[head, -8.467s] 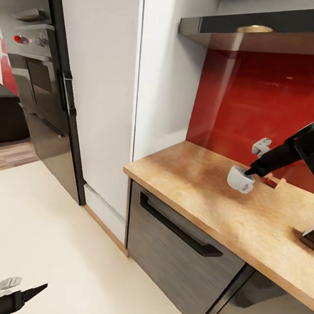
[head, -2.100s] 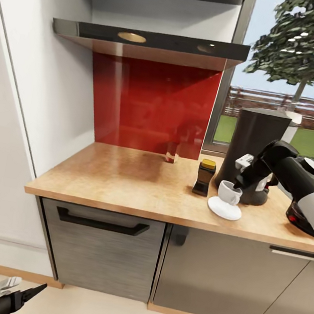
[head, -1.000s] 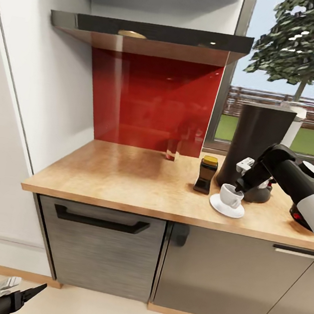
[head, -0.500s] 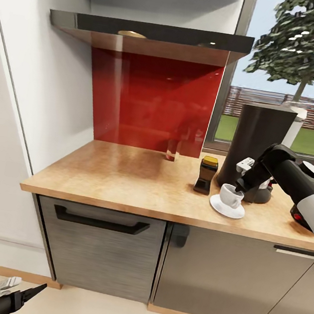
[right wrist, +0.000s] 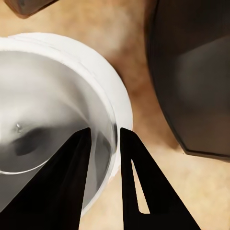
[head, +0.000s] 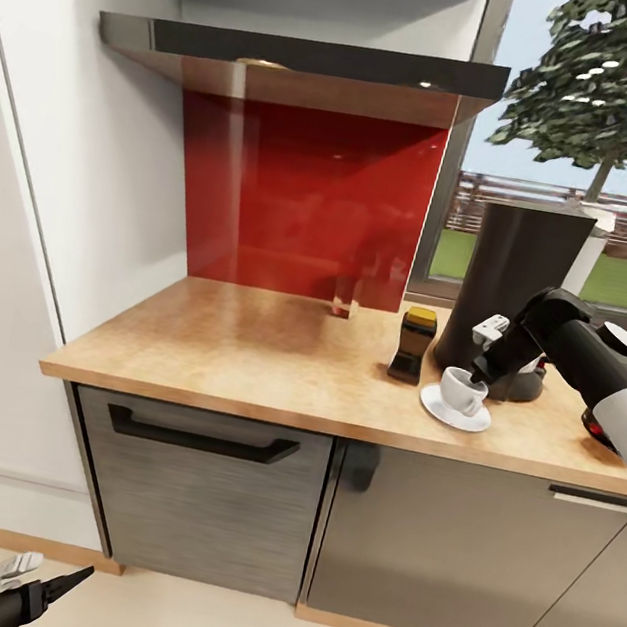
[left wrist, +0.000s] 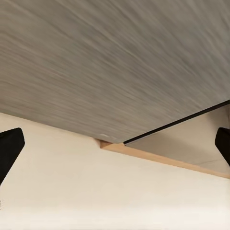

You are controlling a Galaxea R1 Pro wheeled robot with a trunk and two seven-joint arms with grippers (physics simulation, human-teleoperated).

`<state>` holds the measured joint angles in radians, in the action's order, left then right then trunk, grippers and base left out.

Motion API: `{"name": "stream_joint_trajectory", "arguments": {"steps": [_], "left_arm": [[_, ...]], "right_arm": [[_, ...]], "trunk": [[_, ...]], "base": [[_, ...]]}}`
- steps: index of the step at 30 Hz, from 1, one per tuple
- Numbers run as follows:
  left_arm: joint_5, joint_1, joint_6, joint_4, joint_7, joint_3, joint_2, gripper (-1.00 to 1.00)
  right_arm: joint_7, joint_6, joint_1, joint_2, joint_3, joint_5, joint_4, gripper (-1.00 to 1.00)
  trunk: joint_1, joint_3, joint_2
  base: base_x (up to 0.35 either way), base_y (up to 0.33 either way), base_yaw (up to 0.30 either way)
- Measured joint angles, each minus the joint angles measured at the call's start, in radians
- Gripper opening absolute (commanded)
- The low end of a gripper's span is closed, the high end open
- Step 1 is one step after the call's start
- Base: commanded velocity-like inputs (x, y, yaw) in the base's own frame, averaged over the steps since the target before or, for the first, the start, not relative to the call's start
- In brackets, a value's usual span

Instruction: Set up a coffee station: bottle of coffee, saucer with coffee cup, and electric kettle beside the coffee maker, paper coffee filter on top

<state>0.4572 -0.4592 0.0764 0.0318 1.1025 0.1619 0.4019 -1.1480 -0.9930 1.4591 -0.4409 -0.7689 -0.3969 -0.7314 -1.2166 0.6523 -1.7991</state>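
Two fingers of your right gripper (head: 478,378) pinch the rim of the cup (head: 459,389), one inside, one outside. The cup sits on the saucer (head: 454,410), just in front of the coffee maker (head: 516,285). Beside the maker stands the bottle (head: 413,345). Your left gripper (head: 48,585) hangs low near the floor, jaws spread apart.

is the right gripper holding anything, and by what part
Yes: the right gripper pinches the coffee cup by its rim, one finger inside and one outside, with the cup sitting on the saucer.
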Motion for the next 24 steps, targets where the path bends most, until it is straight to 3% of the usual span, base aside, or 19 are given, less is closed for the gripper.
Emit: {"name": "stream_joint_trajectory", "arguments": {"steps": [4, 24], "left_arm": [[0.000, 0.000, 0.000, 0.000, 0.000, 0.000, 0.000, 1.00], [0.000, 0.000, 0.000, 0.000, 0.000, 0.001, 0.000, 1.00]], "right_arm": [[0.000, 0.000, 0.000, 0.000, 0.000, 0.001, 0.000, -1.00], [0.001, 0.004, 0.002, 0.000, 0.001, -0.001, 0.000, -1.00]], "trunk": [[-0.015, 0.013, -0.028], [-0.027, 0.022, -0.050]], "base": [[0.000, 0.000, 0.000], [0.000, 0.000, 0.000]]}}
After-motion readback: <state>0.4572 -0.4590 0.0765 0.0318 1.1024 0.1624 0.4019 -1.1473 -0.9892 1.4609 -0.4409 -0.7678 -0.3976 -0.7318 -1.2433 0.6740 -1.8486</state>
